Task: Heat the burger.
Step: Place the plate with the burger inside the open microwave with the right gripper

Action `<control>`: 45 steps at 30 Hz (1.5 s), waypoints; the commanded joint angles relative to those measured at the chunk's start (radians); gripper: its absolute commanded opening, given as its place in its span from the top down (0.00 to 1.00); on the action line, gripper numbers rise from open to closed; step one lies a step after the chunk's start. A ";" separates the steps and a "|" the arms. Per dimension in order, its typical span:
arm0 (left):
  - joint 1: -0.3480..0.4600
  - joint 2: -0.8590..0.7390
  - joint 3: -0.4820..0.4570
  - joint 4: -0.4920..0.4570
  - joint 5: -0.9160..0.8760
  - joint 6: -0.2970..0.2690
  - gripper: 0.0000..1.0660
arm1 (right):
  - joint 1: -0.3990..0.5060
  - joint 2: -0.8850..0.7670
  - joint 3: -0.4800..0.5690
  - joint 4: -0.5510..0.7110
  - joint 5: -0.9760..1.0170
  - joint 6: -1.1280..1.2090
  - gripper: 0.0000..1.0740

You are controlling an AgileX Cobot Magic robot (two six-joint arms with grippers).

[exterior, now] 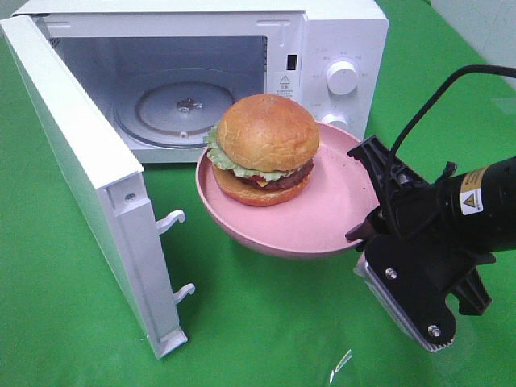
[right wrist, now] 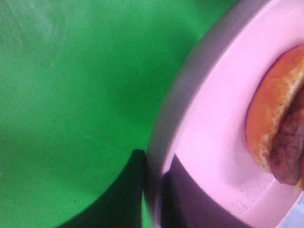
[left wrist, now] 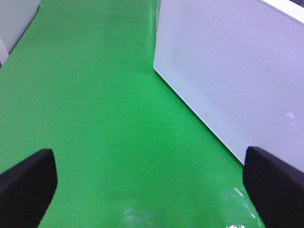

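1. Burger (exterior: 266,149) mid-frame on plate (exterior: 322,230), before open microwave (exterior: 343,48); right gripper (exterior: 364,231) clamped on plate rim.
2. Left gripper (left wrist: 152,190) low in frame, jaws apart, empty.
3. Right edge: burger soft, stacked, probably slippy; best carried by stiff rim.

A bright green surface (exterior: 266,322) fills the exterior high view from edge to edge. Directly on it, toward 12 o'clock, stands a white microwave (exterior: 343,36). Its door (exterior: 76,153) is swung open and reaches out toward 8 o'clock. Near 5 o'clock a small glossy wrinkle (exterior: 340,364) catches the light on the green. The left wrist view shows the microwave's white side meeting the surface.
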State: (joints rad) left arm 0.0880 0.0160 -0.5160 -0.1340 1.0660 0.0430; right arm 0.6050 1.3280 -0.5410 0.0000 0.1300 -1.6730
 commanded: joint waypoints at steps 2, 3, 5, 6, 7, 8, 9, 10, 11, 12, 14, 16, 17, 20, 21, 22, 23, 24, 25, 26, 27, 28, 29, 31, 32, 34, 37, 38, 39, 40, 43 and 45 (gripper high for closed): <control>-0.003 -0.003 0.000 0.003 0.005 -0.004 0.08 | -0.023 -0.012 -0.016 0.137 -0.072 -0.124 1.00; -0.003 -0.003 0.000 0.003 0.005 -0.004 0.08 | -0.023 -0.012 -0.016 0.137 -0.072 -0.124 1.00; -0.003 -0.003 0.000 0.003 0.005 -0.004 0.08 | -0.023 -0.012 -0.016 0.190 -0.072 -0.163 1.00; -0.003 -0.003 0.000 0.003 0.005 -0.004 0.08 | -0.023 -0.012 -0.016 0.243 -0.072 -0.200 1.00; -0.003 -0.003 0.000 0.003 0.005 -0.004 0.08 | -0.023 -0.012 -0.016 0.256 -0.072 -0.209 1.00; -0.003 -0.003 0.000 0.003 0.005 -0.004 0.08 | -0.023 -0.012 -0.016 0.256 -0.072 -0.209 1.00; -0.003 -0.003 0.000 0.003 0.005 -0.004 0.08 | -0.023 -0.012 -0.016 0.248 -0.070 -0.209 1.00; -0.003 -0.003 0.000 0.003 0.005 -0.004 0.08 | -0.023 -0.012 -0.016 0.248 -0.070 -0.209 1.00; -0.003 -0.003 0.000 0.003 0.005 -0.004 0.08 | -0.023 -0.012 -0.016 0.221 -0.067 -0.195 1.00; -0.003 -0.003 0.000 0.003 0.005 -0.004 0.08 | -0.023 -0.012 -0.016 0.221 -0.067 -0.195 1.00; -0.003 -0.003 0.000 0.003 0.005 -0.004 0.08 | -0.023 -0.012 -0.016 0.184 -0.067 -0.178 1.00; -0.003 -0.003 0.000 0.003 0.005 -0.004 0.08 | -0.023 -0.012 -0.016 0.161 -0.067 -0.156 1.00; -0.003 -0.003 0.000 0.003 0.005 -0.004 0.08 | -0.023 -0.012 -0.016 0.148 -0.067 -0.137 1.00; -0.003 -0.003 0.000 0.003 0.005 -0.004 0.08 | -0.022 -0.012 -0.016 0.147 -0.063 -0.120 1.00; -0.003 -0.003 0.000 0.003 0.005 -0.004 0.08 | -0.022 -0.012 -0.016 0.147 -0.063 -0.120 1.00; -0.003 -0.003 0.000 0.003 0.005 -0.004 0.08 | -0.022 -0.012 -0.018 0.147 -0.044 -0.119 1.00; -0.003 -0.003 0.000 0.003 0.005 -0.004 0.08 | -0.022 -0.012 -0.018 0.147 -0.044 -0.119 1.00; -0.003 -0.003 0.000 0.003 0.005 -0.004 0.08 | -0.022 -0.012 -0.021 0.147 -0.034 -0.119 1.00; -0.003 -0.003 0.000 0.003 0.005 -0.004 0.08 | -0.022 -0.012 -0.021 0.147 -0.034 -0.119 1.00; -0.003 -0.003 0.000 0.003 0.005 -0.004 0.08 | -0.022 -0.012 -0.036 0.146 -0.016 -0.118 1.00; -0.003 -0.003 0.000 0.003 0.005 -0.004 0.08 | -0.022 -0.012 -0.052 0.143 -0.006 -0.110 1.00; -0.003 -0.003 0.000 0.003 0.005 -0.004 0.08 | -0.022 -0.012 -0.052 0.143 -0.006 -0.110 1.00; -0.003 -0.003 0.000 0.003 0.005 -0.004 0.08 | -0.022 -0.008 -0.061 0.134 -0.004 -0.102 1.00; -0.003 -0.003 0.000 0.003 0.005 -0.004 0.08 | -0.022 0.004 -0.078 0.096 0.011 -0.076 1.00; -0.003 -0.003 0.000 0.003 0.005 -0.004 0.08 | -0.022 0.004 -0.078 0.096 0.011 -0.076 1.00; -0.003 -0.003 0.000 0.003 0.005 -0.004 0.08 | -0.021 0.049 -0.104 0.028 0.022 -0.014 1.00; -0.003 -0.003 0.000 0.003 0.005 -0.004 0.08 | -0.020 0.061 -0.116 0.014 0.020 -0.003 1.00; -0.003 -0.003 0.000 0.003 0.005 -0.004 0.08 | -0.020 0.070 -0.129 0.014 0.024 -0.004 1.00; -0.003 -0.003 0.000 0.003 0.005 -0.004 0.08 | -0.020 0.070 -0.129 0.014 0.024 -0.004 1.00; -0.003 -0.003 0.000 0.003 0.005 -0.004 0.08 | -0.020 0.080 -0.146 0.015 0.034 -0.004 1.00; -0.003 -0.003 0.000 0.003 0.005 -0.004 0.08 | -0.020 0.088 -0.157 0.015 0.040 -0.004 1.00; -0.003 -0.003 0.000 0.003 0.005 -0.004 0.08 | -0.020 0.104 -0.177 0.015 0.047 -0.004 1.00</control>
State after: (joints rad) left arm 0.0880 0.0160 -0.5160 -0.1340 1.0660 0.0430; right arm 0.5870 1.4400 -0.6970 0.0130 0.2340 -1.6890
